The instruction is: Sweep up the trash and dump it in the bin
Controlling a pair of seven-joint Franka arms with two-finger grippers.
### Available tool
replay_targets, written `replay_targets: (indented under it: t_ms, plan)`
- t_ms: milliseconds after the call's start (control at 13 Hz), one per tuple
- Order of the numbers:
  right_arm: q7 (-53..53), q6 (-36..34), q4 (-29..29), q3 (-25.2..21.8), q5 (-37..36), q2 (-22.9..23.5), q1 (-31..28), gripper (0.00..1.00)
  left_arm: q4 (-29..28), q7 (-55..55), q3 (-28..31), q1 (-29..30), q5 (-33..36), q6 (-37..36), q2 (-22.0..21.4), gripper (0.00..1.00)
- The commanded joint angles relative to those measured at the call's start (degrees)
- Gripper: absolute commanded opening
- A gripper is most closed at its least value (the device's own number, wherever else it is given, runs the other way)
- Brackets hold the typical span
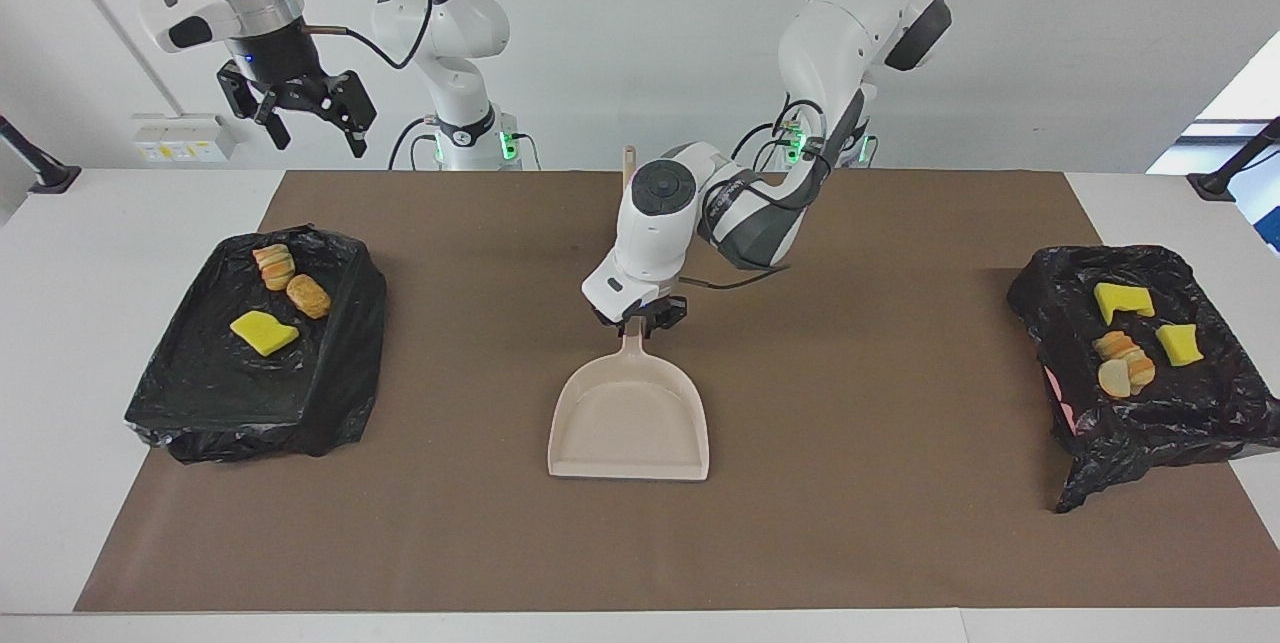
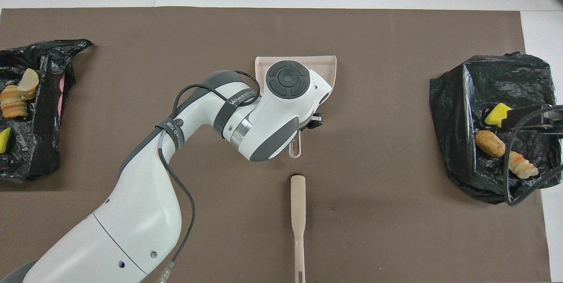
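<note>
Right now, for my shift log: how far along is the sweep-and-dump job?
Done: the scraps lie in both black-lined bins, none on the brown mat; the dustpan sits empty. In hand: the left gripper is at the dustpan's handle. Left: probably only parking tools; the brush lies on the mat, the right gripper waits above one bin.
</note>
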Motion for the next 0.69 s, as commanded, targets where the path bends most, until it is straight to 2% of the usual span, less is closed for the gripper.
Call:
replay_targets:
  t_ms: [0,77,232,463,617]
  plan:
    - [-1.19,0.26,-1.02,-0.20,0.84,-0.97,-0.44,1.00,-0.13,-1.00,0.53,-0.59,1.21,-0.72,-0.27,0.81]
    - [-1.19,0.35,-1.02,-0.20,0.84,-0.97,-0.44,1.00,-0.13,-1.00,0.79,-0.59,1.30,-0.99,-0.53,0.98]
    - [-1.10,0.35,-1.02,-0.20,0.92,-0.97,-0.44,1.00,-2.83,0.13,3.15,-0.50,1.12,-0.82,-5.16,1.00]
    - [-1.19,0.26,-1.02,-0.29,0.92,-0.97,-0.44,1.00,-11.44,2.16,7.10,-0.32,0.60,-1.08,-15.36,1.00]
    - [-1.10,-0.35,-1.02,-0.29,0.84,-0.97,-0.44,1.00,-15.67,2.16,9.48,-0.24,0.42,-0.81,-19.77,1.00]
